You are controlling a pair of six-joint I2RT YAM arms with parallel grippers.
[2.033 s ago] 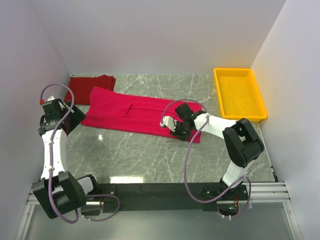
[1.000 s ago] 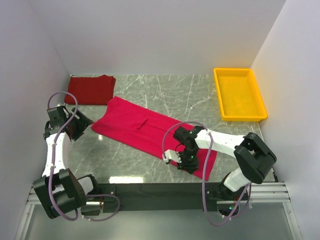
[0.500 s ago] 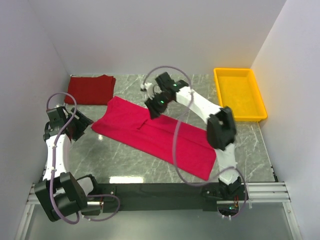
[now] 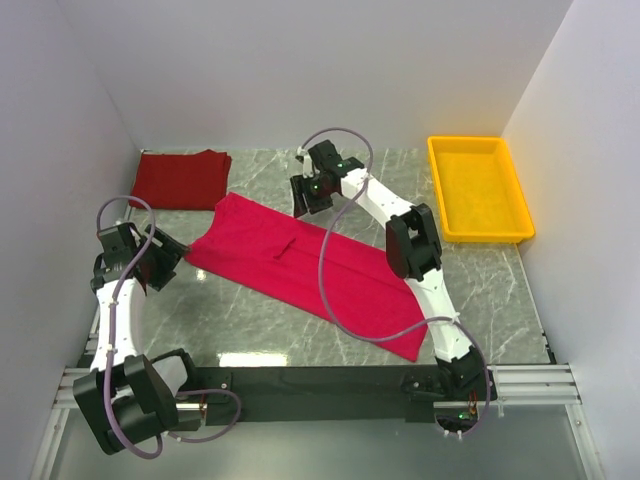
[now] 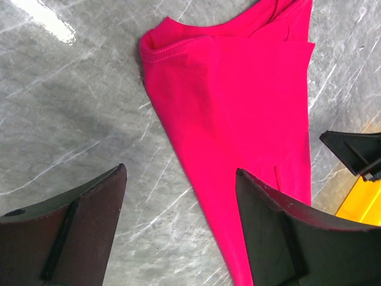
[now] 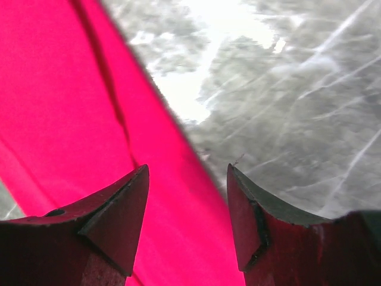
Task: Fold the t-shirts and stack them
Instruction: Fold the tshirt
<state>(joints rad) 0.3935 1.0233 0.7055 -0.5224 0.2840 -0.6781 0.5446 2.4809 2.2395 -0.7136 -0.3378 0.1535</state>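
The bright crimson t-shirt (image 4: 300, 270) lies folded into a long strip, running slantwise from upper left to lower right on the marble table. It also shows in the left wrist view (image 5: 238, 107) and the right wrist view (image 6: 71, 119). The darker red t-shirt (image 4: 182, 178) lies folded in the back left corner. My left gripper (image 4: 165, 258) is open and empty, low over the table just left of the crimson shirt's left end (image 5: 178, 179). My right gripper (image 4: 303, 203) is open and empty, above the strip's far edge (image 6: 187, 173).
A yellow plastic tray (image 4: 478, 187) stands at the back right, its corner showing in the left wrist view (image 5: 363, 208). White walls close in the table on the left, back and right. The black rail of the arm bases (image 4: 310, 382) runs along the near edge.
The right gripper dragged the crimson shirt's right end toward the near right, let go and swung up to the strip's far edge. The left gripper stayed open and shifted slightly.
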